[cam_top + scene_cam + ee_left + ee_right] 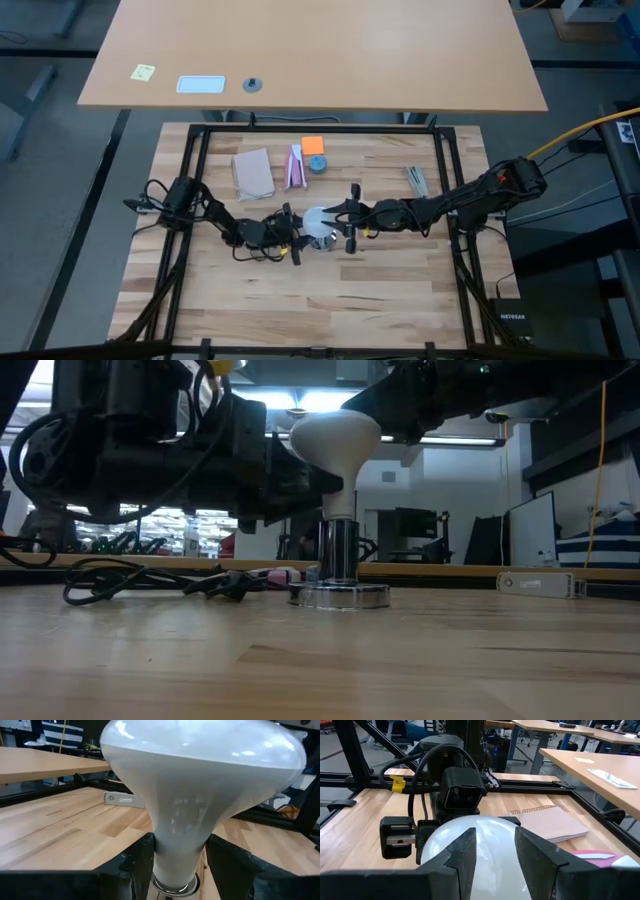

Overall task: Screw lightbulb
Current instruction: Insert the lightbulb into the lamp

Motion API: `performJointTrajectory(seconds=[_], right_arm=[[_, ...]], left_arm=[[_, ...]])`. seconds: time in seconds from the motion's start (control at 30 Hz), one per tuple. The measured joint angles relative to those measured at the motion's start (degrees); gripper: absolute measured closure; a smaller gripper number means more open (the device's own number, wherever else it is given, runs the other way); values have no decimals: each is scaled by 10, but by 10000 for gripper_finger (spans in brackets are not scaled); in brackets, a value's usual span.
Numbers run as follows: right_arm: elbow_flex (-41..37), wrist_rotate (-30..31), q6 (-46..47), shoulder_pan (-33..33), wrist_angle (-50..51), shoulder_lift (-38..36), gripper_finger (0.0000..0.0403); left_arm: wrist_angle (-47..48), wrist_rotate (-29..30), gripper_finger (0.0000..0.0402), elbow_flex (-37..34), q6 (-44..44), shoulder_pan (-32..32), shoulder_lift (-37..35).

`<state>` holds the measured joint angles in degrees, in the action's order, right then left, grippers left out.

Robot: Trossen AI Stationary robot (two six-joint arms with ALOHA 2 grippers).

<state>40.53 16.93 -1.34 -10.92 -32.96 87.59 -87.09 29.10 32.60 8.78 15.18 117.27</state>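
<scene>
- The lightbulb (318, 222) stood upright near the middle of the bench (400, 290), globe up, its narrow neck seated in the silvery socket (338, 575), whose round base rested flat on the wood.
- The left pincer (297, 240) reached in from the left, and its two dark fingers (135, 865) stood on either side of the bulb's neck just above the socket (whether they pressed the glass or only flanked it could not be told).
- The right pincer (352, 218) came from the opposite side at globe height; its fingers (465, 852) were spread apart, framing the white dome without closing on it.
- Both arms crowded the bulb, so from above only a small patch of white showed between them.
- A dark cord (150, 582) lay coiled on the bench on the left arm's side of the socket, under that arm.
- Farther back lay a tan notebook (253, 173), a pink-and-white stapler (296, 167), an orange square pad (313, 145) and a small grey-blue round thing (317, 163), all well apart from the bulb.
- A slim pale object (416, 180) lay alone off toward the right arm's side.
</scene>
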Motion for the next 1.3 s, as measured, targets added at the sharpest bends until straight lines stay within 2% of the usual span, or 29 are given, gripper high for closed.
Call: performJointTrajectory(seconds=[0.3, 0.63, 0.87, 1.13, 1.3], right_arm=[[0, 0, 6, 0, 2, 0, 260], [1, 2, 13, 0, 8, -1, 260], [1, 4, 11, 0, 7, 0, 260], [-1, 5, -42, 1, -20, -8, 260], [-2, 38, -73, 1, 41, -48, 260]], left_arm=[[8, -1, 235, 1, -11, 6, 0], [61, -15, 235, 38, -29, -4, -1], [59, 12, 235, 39, -31, -3, 0], [66, 20, 235, 39, -22, -3, -1], [66, 18, 235, 40, -25, -4, -1]])
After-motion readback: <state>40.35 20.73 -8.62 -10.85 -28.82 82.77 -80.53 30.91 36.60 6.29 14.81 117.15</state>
